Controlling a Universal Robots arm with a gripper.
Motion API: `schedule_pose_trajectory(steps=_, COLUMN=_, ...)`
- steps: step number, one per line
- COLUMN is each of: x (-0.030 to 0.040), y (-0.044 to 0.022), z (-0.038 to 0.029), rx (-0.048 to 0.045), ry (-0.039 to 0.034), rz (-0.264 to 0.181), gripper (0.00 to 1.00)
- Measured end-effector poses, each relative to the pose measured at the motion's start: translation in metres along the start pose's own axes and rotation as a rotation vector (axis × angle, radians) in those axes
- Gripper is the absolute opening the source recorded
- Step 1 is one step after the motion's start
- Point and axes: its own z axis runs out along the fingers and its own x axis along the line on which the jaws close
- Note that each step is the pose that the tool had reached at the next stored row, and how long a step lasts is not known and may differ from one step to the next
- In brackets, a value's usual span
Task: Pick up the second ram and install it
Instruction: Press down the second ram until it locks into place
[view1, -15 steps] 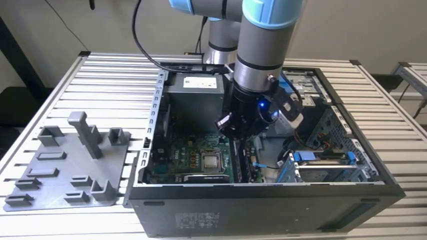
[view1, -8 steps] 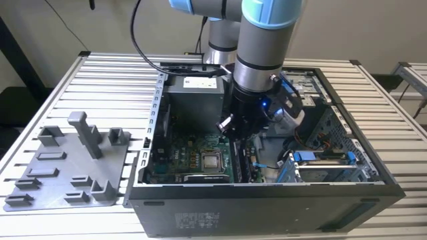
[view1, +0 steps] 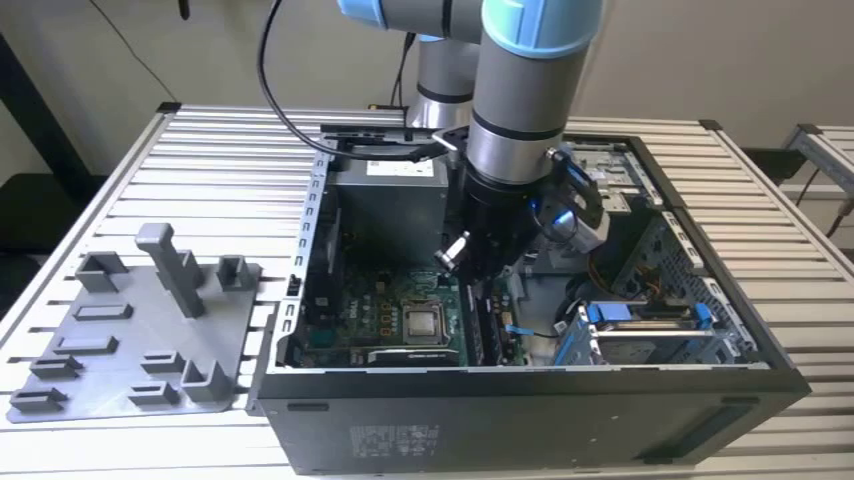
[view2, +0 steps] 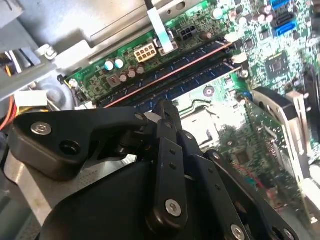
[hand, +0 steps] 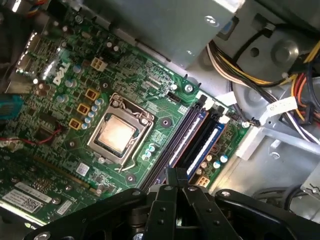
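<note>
**Claw right over the memory slots**

On the exterior view's left, a grey plastic holder plate (view1: 127, 340) with chunky posts and blocks, flat on the ribbed metal table (view1: 200, 150). In the middle, an open black computer case (view1: 534, 410), with the shiny green board (view1: 387, 320) at the bottom. Just right of the middle, the round grey arm (view1: 514, 120), reaching straight down into the case, with the black gripper (view1: 470, 268) low over the board.

In both wrist views, gripper (view2: 165, 106) (hand: 176, 172) shut tight, black metal fingers pinched into one thin tip. No gap to see between them.

Right under that tip, the second ram (view2: 200, 75) (hand: 192, 131): long, thin, flat and dark, lying along the slots beside the square silver chip (hand: 117, 135). Long side running across past the tip, with the ram stretching out to both sides of it. Not pinched by the fingers, at most touched from above. Looks already down among the slots, but hard to say if fully clicked in.
</note>
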Motion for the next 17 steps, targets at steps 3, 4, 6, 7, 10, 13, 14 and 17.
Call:
schedule_pose_trajectory(steps=3, x=0.0002, y=0.0001, z=-0.0001, rx=0.0017, ry=-0.0011, rz=-0.052, gripper=0.11)
schedule_pose_trajectory(steps=4, x=0.0002, y=0.0001, z=-0.0001, rx=0.0024, ry=-0.0014, rz=-0.072, gripper=0.11)
schedule_pose_trajectory(steps=6, x=0.0002, y=0.0001, z=0.0000, rx=0.0033, ry=-0.0023, rz=-0.107, gripper=0.11)
schedule_pose_trajectory(steps=7, x=0.0002, y=0.0001, z=0.0000, rx=0.0036, ry=-0.0030, rz=-0.126, gripper=0.11)
schedule_pose_trajectory(steps=10, x=0.0002, y=0.0002, z=0.0001, rx=0.0042, ry=-0.0051, rz=-0.180, gripper=0.11)
schedule_pose_trajectory(steps=13, x=0.0002, y=0.0002, z=0.0000, rx=0.0046, ry=-0.0072, rz=-0.234, gripper=0.11)
schedule_pose_trajectory(steps=14, x=0.0002, y=0.0002, z=0.0000, rx=0.0047, ry=-0.0079, rz=-0.253, gripper=0.11)
schedule_pose_trajectory(steps=17, x=0.0003, y=0.0002, z=0.0000, rx=0.0050, ry=-0.0100, rz=-0.307, gripper=0.11)
